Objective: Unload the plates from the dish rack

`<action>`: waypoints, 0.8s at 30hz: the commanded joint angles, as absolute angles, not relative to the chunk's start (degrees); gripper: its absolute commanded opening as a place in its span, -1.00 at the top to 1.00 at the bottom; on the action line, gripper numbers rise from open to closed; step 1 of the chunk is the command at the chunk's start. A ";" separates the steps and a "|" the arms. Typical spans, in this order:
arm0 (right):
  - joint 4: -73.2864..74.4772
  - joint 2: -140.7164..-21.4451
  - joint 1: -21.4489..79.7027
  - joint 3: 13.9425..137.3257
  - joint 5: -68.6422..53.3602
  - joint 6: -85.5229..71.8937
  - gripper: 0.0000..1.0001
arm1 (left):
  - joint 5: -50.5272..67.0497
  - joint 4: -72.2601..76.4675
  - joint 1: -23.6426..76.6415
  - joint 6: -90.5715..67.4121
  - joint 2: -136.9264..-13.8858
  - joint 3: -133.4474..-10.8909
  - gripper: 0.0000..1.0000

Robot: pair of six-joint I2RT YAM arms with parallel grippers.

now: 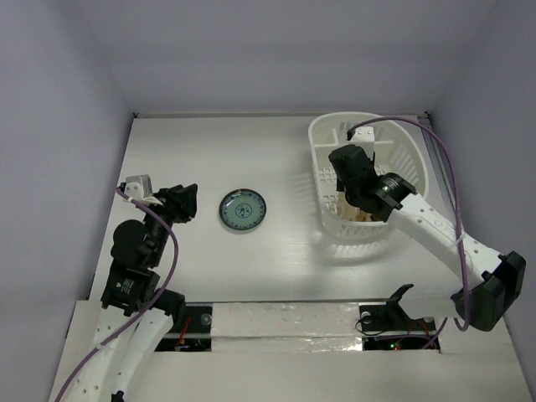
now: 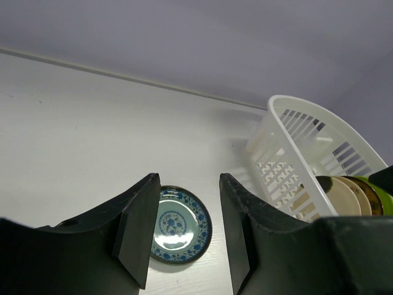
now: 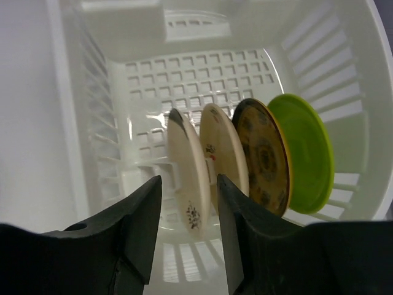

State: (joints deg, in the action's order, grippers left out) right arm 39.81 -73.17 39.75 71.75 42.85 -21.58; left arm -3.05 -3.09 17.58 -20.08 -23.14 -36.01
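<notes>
White dish rack [image 3: 184, 80] holding four upright: cream plate [image 3: 187, 178], second cream plate [image 3: 228, 153], amber plate [image 3: 264, 160], lime plate [image 3: 307, 153]. Right gripper [image 3: 187, 206] parted astride cream plate; left gripper [image 2: 189, 184] parted, empty, near teal plate [image 2: 181, 224]. Overhead, mostly hidden under right arm [image 1: 419, 213].

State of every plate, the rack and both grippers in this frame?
teal plate: flat on the table, outside the rack.
dish rack: holds four plates on edge.
near cream plate: on edge, between open jaws.
second cream plate: on edge in rack.
amber plate: on edge in rack.
lime green plate: on edge in rack.
left gripper: open, empty.
right gripper: open, straddling the near cream plate.
</notes>
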 commanded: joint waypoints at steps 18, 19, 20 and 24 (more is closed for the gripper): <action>43.33 -84.64 34.01 71.80 42.01 -14.59 0.47 | -2.11 -1.14 17.84 -20.13 -22.50 -37.44 0.17; 43.59 -84.64 34.01 71.98 42.19 -14.42 0.51 | -2.11 -1.23 17.84 -20.13 -22.41 -37.44 0.17; 43.77 -84.73 34.01 72.42 42.27 -14.24 0.54 | -2.11 -1.14 17.84 -20.21 -22.41 -37.44 0.17; 44.82 -85.60 34.01 72.95 42.80 -13.62 0.66 | -2.28 -1.14 17.84 -20.21 -22.24 -37.44 0.17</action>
